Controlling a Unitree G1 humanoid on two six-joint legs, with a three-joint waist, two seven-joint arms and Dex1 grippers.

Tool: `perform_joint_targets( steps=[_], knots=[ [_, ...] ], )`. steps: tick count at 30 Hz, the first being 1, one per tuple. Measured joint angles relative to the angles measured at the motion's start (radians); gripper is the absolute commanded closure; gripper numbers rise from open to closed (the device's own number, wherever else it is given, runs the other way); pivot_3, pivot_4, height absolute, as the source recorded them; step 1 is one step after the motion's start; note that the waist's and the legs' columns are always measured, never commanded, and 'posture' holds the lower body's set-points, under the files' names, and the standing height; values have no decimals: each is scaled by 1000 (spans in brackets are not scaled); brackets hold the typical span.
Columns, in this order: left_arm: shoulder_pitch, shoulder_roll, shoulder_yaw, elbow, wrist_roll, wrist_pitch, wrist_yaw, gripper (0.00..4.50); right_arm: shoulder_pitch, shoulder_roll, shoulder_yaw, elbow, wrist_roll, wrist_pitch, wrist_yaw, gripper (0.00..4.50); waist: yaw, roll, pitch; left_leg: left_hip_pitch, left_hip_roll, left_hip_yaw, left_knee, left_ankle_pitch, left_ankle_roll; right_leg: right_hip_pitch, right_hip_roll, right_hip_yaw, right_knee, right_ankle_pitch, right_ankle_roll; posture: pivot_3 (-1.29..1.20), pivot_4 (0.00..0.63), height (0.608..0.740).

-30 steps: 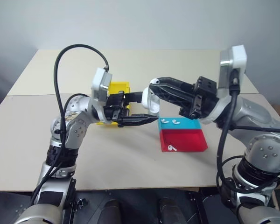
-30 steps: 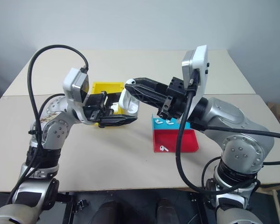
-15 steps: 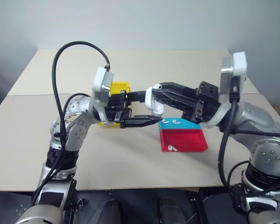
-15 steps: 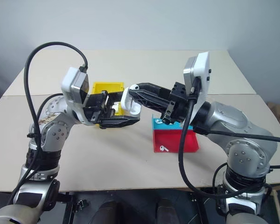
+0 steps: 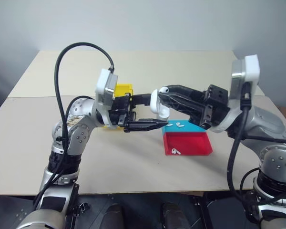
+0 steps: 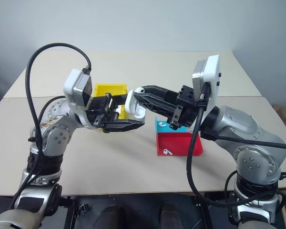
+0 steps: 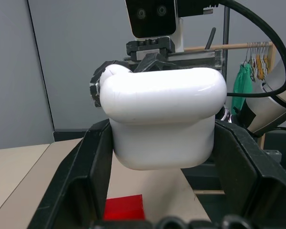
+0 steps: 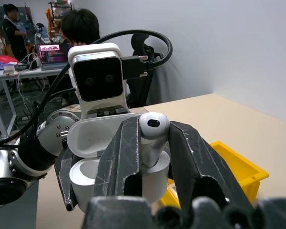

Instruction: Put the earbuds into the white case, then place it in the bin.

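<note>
The left gripper [image 5: 145, 110] clamps the white case [image 5: 158, 103] between its fingers above the table [image 5: 133, 157], lid open. The right gripper [image 8: 152, 143] pinches an earbud [image 8: 153, 128] just over the case — other earbuds [image 5: 176, 125] lie in the tray [image 5: 187, 142]; the bin [image 5: 122, 89] sits behind.

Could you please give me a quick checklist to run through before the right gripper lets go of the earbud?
1. White case clamped in left gripper: ok.
2. Case lid open: ok.
3. Earbud between right gripper fingers: ok.
4. Earbud stem inside the case socket: ok; fully seated: cannot tell.
5. Remaining earbuds lie in the blue-and-red tray: ok.
6. Yellow bin free for the case: cannot tell.
</note>
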Motion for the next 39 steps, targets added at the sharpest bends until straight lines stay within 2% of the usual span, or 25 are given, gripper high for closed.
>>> perform_joint_targets(
  steps=[7, 19, 26, 30, 33, 35, 39],
  knots=[
    [2, 0, 2, -1, -1, 0, 8, 1688, 2, -14, 10, 5, 0, -28, 10, 129, 0, 0, 0, 0, 0, 0, 0, 0, 0, 0, 0, 0, 0, 0, 0, 0, 150, 740],
    [2, -1, 3, -1, -9, 0, 13, 1688, 2, -36, 21, 7, 42, -44, -7, 58, 0, 0, 0, 0, 0, 0, 0, 0, 0, 0, 0, 0, 0, 0, 0, 0, 150, 740],
    [2, 34, 19, 1, -12, -1, -13, 1688, -24, -153, -37, 123, 39, -46, 47, 58, 1, 0, 0, 0, 0, 0, 0, 0, 0, 0, 0, 0, -2, 0, 0, 0, 150, 740],
    [28, 46, 24, -1, -13, -1, -7, 1688, -86, -280, -16, 253, -68, -71, 167, 58, 0, 0, 0, 0, 0, 1, 0, 0, 0, 0, 0, 1, -3, 0, 0, 0, 150, 740],
    [44, 57, 41, -5, -17, 0, 2, 1688, -145, -399, 115, 367, -261, -127, 279, 683, -1, 0, 0, 1, 0, 1, 0, 0, 0, 0, 0, 1, -4, 0, 0, 0, 150, 740],
    [48, 61, 46, -12, -19, 0, 7, 1688, -200, -446, 261, 446, -424, -186, 355, 1306, -5, 0, 0, 1, 0, 2, 0, 0, 0, 0, 0, 2, -4, 0, 0, 0, 150, 740],
    [63, 63, 56, -28, -23, -1, 14, 1688, -363, -389, 530, 684, -704, -351, 556, 2838, -13, 1, 0, 1, 0, 3, -1, 0, 0, -1, 0, 2, -4, 0, 0, 0, 150, 740]
  ],
)
